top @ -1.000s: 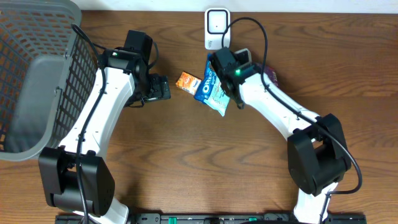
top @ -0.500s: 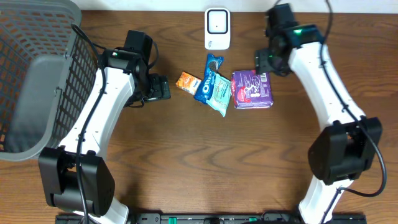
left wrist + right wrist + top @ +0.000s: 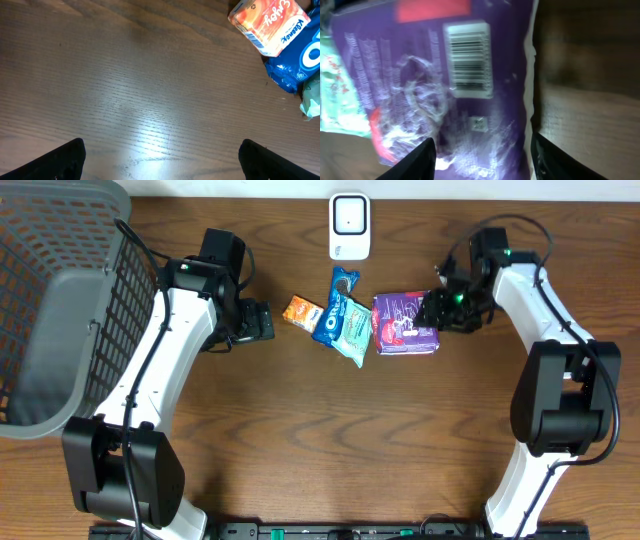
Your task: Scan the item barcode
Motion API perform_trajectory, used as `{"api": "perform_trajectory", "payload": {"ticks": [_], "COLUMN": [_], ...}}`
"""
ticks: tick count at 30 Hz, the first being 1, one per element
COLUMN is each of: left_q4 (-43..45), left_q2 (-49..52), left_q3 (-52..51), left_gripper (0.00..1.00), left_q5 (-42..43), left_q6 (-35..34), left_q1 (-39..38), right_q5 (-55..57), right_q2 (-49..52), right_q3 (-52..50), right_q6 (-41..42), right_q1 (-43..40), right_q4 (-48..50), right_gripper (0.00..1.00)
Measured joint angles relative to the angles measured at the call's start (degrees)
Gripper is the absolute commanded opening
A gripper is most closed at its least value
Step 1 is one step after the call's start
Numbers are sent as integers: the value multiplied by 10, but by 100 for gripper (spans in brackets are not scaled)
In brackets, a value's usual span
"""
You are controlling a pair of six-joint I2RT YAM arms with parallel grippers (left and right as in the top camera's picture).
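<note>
Partly open, right end effector (image 3: 482, 152) over packet (image 3: 420, 75)

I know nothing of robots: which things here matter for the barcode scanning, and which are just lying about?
Likely in the job: purple pack, barcode, scanner, right end effector.
Lying about: orange pack, Oreo pack, green pack, basket.

A purple packet (image 3: 405, 325), blue pack (image 3: 333, 315), orange box (image 3: 302, 311), grey basket (image 3: 50, 240).

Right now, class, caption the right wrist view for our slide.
Right tool hovers above a purple packet, its barcode in plain view.
</note>
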Motion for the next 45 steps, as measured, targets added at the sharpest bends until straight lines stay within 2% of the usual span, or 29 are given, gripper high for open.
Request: {"api": "perform_trajectory", "payload": {"ticks": [1,5,6,15,24,32,33,34,37,39,41,45], "left_q4": [0,0,0,0,0,0,0,0,0,0,0,0], "left_q2": [0,0,0,0,0,0,0,0,0,0,0,0], "left_q3": [0,0,0,0,0,0,0,0,0,0,0,0], "left_gripper": [98,98,98,98,98,98,98,98,98,98,98,98], "left_q5": [0,0,0,0,0,0,0,0,0,0,0,0], "left_q6": [0,0,0,0,0,0,0,0,0,0,0,0], "left_q1": [0,0,0,0,0,0,0,0,0,0,0,0], "right_q5": [-4,-25,-28,-7,106,137,139,141,157,163,174,202], "right_q2": [0,0,0,0,0,0,0,0,0,0,0,0], "right_q3": [-10,-48,-50,-42,67,75,75,75,75,75,75,76], "right_q6": [0,-2,-4,16,11,-7,-8,-5,1,9,20,31], "right_q1": [-1,-5,-5,-18,-97,-97,-97,-97,-97,-97,-97,-97], "right_q4": [12,62,68,70,20,19,19,18,13,5,-3,-20], "right_gripper": [49,8,1,1,1,2,14,19,22,27,37,40]}}
